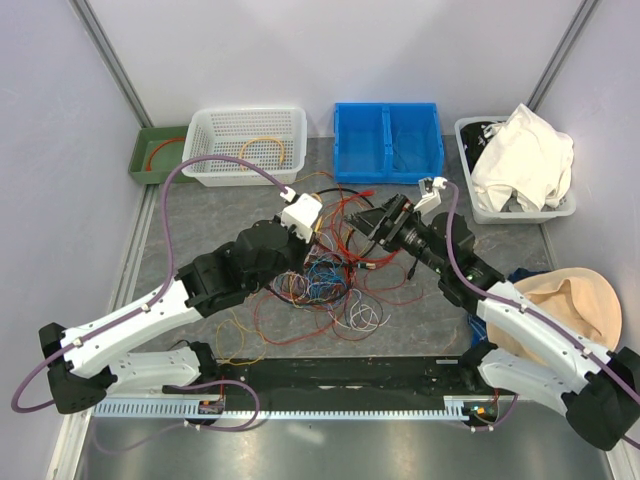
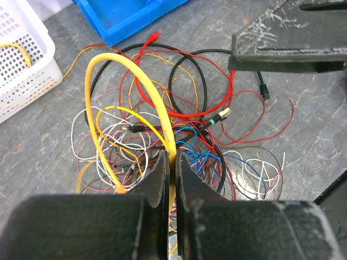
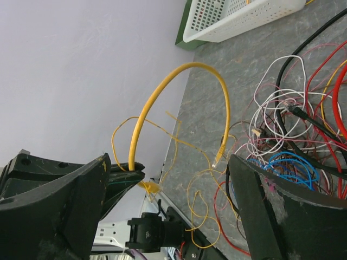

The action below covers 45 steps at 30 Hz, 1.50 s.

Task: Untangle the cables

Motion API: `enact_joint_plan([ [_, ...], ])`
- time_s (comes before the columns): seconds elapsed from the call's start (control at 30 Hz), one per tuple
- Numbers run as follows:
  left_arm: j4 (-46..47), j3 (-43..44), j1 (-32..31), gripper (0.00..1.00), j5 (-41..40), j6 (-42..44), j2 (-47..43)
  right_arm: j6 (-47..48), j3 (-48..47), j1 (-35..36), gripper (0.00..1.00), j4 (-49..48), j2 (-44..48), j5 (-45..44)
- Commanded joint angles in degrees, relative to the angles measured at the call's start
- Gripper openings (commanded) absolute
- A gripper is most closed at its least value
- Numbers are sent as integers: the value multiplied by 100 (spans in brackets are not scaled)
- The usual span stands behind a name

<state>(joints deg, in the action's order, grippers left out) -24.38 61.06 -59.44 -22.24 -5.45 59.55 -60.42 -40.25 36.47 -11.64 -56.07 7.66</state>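
The cables [image 1: 335, 270] lie in a jumble of red, blue, white, black and thin yellow wires at the table's middle. My left gripper [image 1: 322, 243] is over the pile's left part, shut on a thick yellow cable [image 2: 126, 60] that arches up from its jaws [image 2: 172, 160]. In the right wrist view the same yellow cable [image 3: 184, 67] loops up and over, its plug end [image 3: 218, 157] hanging free. My right gripper [image 1: 378, 222] is open and empty [image 3: 169, 160], just right of the left gripper, above the pile's far right part.
A white basket [image 1: 245, 145] with a yellow wire, a green tray [image 1: 150, 155], a blue bin [image 1: 388, 140] and a grey bin of white cloth [image 1: 520, 165] line the back. A beige hat [image 1: 570, 310] lies right. A black strip [image 1: 340, 375] runs along the front.
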Motion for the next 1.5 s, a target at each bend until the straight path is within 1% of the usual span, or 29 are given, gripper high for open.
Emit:
enact_joint_plan([
  [0.0, 91, -6, 3, 2, 17, -193, 48, 285, -456, -17, 98, 110, -272, 67],
  [0.13, 223, -76, 3, 2, 281, -237, -40, 102, -677, -8, 97, -416, -1026, 647],
  [0.23, 293, -112, 11, 2, 501, -246, -75, -75, -782, 1, 94, -847, -1387, 868],
  [0.27, 311, -120, 3, 2, 553, -263, -75, -66, -844, -8, 90, -884, -1484, 921],
  [0.33, 320, -138, 3, 2, 633, -281, -75, -57, -1072, -8, 86, -936, -1808, 1114],
  [0.37, 329, -147, 3, 2, 668, -298, -66, -66, -1134, -8, 79, -972, -1889, 1271],
  [0.43, 337, -147, 11, 2, 677, -316, -49, -57, -1178, -8, 67, -1024, -1951, 1273],
  [0.47, 329, -147, 3, 2, 686, -333, -57, -22, -1152, -8, 49, -1051, -1908, 1203],
  [0.5, 337, -155, 3, 2, 695, -334, -66, -5, -1091, -8, 42, -1060, -1855, 1150],
  [0.53, 338, -182, 3, 2, 677, -342, -92, 65, -1055, 1, 27, -1077, -1724, 1106],
  [0.6, 329, -199, 3, 2, 633, -351, -110, 127, -1003, 1, 13, -1008, -1592, 1019],
  [0.63, 329, -208, 11, 2, 607, -377, -110, 240, -1011, 1, 1, -937, -1469, 975],
  [0.67, 294, -200, 11, 5, 511, -395, -128, 320, -1055, 1, 0, -841, -1407, 939],
  [0.7, 259, -191, 3, 14, 440, -430, -119, 390, -1073, 1, 0, -666, -1337, 843],
  [0.77, 180, -121, 11, 36, 204, -527, -137, 635, -1142, -8, 0, -472, -1100, 729],
  [0.87, 13, -33, 11, 49, -147, -658, -215, 1022, -1309, 1, 0, 11, -774, 413],
  [0.97, -93, -41, 3, 49, -394, -738, -408, 1278, -1433, 1, 0, 442, -458, 78],
  [1.0, -93, -59, 11, 51, -465, -764, -461, 1453, -1450, -8, 0, 617, -370, -1],
  [1.1, -163, -164, 11, 67, -763, -896, -681, 1734, -1547, -8, 0, 934, 16, -291],
  [1.13, -181, -182, 11, 78, -921, -966, -725, 1814, -1565, -8, 0, 1005, 87, -352],
  [1.23, -76, -278, 11, 98, -1238, -1115, -918, 2060, -1626, 1, 0, 1155, 281, -371],
  [1.3, 187, -409, 20, 99, -1257, -1037, -1102, 2183, -1644, -8, 0, 1383, 369, -231],
  [1.33, 554, -480, 20, 100, -1283, -1019, -1199, 2227, -1653, -8, 0, 1418, 395, -152],
  [1.43, 1241, -805, 64, 99, -1257, -1054, -1516, 2464, -1557, 1, 0, 1568, 509, 104],
  [1.47, 1660, -858, 82, 100, -1213, -1080, -1551, 2526, -1495, 1, 0, 1577, 553, 148],
])
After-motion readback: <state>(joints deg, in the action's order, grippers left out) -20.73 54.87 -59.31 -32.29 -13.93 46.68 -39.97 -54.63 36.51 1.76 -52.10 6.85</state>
